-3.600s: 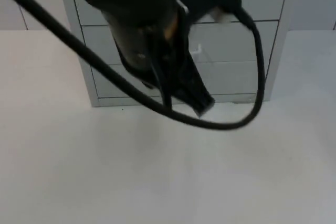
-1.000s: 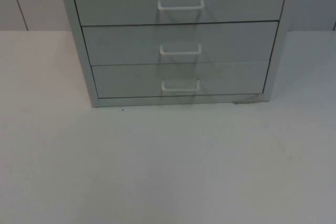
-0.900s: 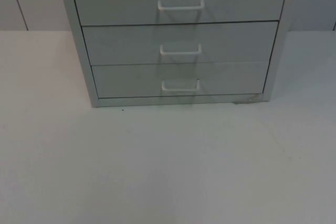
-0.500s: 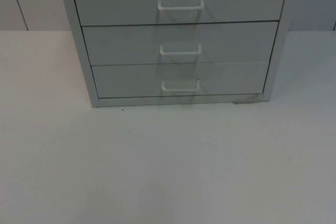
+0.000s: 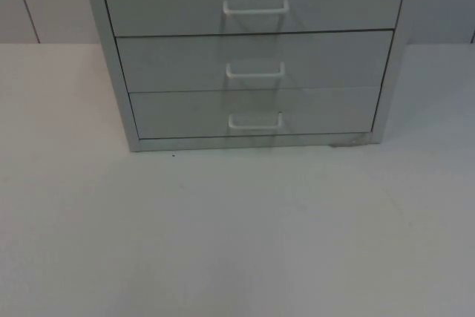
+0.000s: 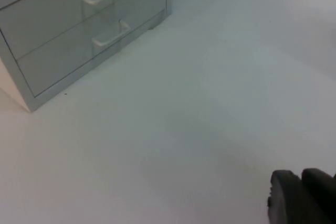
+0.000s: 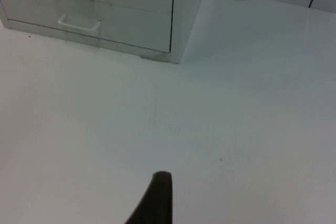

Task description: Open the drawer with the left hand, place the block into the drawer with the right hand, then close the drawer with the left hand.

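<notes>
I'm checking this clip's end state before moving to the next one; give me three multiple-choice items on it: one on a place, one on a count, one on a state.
1. Where does the drawer cabinet stand?
A. At the far end of the white table
B. On the table's near edge
C. On its side, mid-table

2. How many handled drawer fronts does the top view show?
A. One
B. Three
C. Five

3. What state is the bottom drawer in?
A. Pulled fully out
B. Half open
C. Shut, flush with the frame

Answers:
1 A: the cabinet sits upright at the table's far end, with bare table in front of it.
2 B: three white handles are stacked one above the other.
3 C: its front lines up with the drawers above it.
</notes>
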`<state>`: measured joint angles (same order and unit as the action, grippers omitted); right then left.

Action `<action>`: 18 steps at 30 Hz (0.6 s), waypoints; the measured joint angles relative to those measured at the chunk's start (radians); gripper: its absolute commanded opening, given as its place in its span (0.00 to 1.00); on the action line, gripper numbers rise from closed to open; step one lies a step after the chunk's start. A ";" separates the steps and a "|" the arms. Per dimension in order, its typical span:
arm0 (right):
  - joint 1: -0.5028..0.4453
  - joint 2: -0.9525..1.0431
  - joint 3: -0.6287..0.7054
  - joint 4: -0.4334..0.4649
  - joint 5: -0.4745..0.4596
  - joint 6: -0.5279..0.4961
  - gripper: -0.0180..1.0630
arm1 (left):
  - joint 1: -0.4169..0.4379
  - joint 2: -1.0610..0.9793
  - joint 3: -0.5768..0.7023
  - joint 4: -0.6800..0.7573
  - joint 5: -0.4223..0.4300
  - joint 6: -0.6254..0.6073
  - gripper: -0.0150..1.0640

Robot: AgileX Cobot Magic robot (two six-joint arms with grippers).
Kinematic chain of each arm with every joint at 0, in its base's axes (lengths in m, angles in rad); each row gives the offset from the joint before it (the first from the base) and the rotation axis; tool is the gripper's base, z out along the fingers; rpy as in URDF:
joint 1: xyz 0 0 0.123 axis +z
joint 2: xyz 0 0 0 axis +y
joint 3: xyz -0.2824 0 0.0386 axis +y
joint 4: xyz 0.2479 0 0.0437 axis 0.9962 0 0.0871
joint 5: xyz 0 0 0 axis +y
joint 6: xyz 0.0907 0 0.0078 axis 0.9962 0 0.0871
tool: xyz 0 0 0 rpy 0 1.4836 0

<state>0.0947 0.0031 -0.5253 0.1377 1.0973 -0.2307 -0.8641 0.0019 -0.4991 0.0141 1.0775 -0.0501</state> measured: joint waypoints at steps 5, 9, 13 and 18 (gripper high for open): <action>0.000 0.000 0.000 0.000 0.000 0.000 0.99 | 0.000 0.000 0.000 0.000 0.000 0.000 0.76; 0.000 0.000 0.000 -0.008 0.000 0.033 0.99 | 0.000 0.000 0.000 -0.003 0.000 0.000 0.99; 0.000 0.000 0.000 -0.027 0.000 0.065 0.99 | 0.000 0.000 0.000 -0.003 0.000 0.000 0.99; 0.000 0.000 0.000 -0.049 0.000 0.102 0.99 | 0.000 0.000 0.000 -0.003 0.000 0.000 0.99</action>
<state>0.0947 0.0031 -0.5253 0.0891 1.0973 -0.1284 -0.8641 0.0019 -0.4991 0.0116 1.0775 -0.0501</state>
